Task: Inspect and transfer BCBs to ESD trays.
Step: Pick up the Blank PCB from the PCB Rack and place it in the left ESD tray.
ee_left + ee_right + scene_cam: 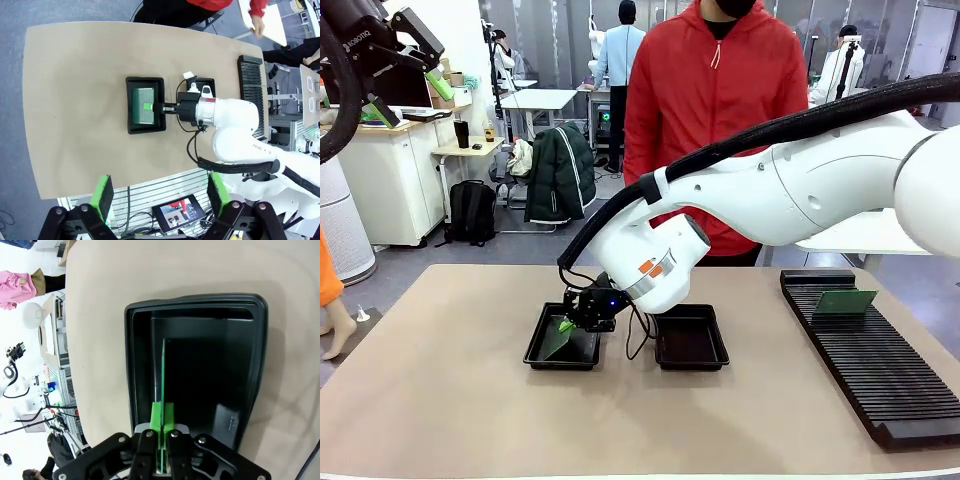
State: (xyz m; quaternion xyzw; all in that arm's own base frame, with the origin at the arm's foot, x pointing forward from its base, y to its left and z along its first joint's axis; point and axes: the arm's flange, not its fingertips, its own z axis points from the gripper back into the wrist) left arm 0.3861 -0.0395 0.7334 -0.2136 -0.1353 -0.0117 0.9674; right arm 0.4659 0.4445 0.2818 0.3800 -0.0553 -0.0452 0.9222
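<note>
Tan tabletop [440, 400] mid-scene: pinches a BCB [557, 340] by its edge in the right gripper [570, 322], tilted into the ESD tray [534, 352] at nine o'clock of the second tray [690, 364], presumably for laying flat. Hangs the left gripper [161, 192] high, jaws spread, out of the way.

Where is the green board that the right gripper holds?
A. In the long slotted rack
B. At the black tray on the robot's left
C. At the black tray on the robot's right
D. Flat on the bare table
B: the right gripper is shut on the board, which hangs tilted with its lower edge inside the rim of the left tray.
</note>
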